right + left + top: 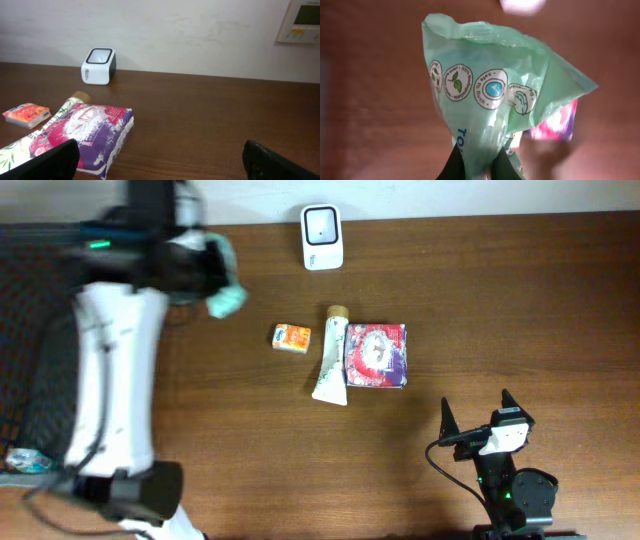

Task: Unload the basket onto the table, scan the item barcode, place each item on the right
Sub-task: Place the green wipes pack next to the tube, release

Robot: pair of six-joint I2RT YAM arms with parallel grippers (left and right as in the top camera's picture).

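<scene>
Left hand [479, 169] is pinched shut on the near end of the green packet [495, 95].

White left arm [110, 370], black right end effector [475, 400]

- Bare table [520, 310] right of purple pack [376, 356]: open lane to scanner [322, 237].
- Tube [331, 368], orange box [291, 337] clustered beside pack, blocking mid-table.
</scene>
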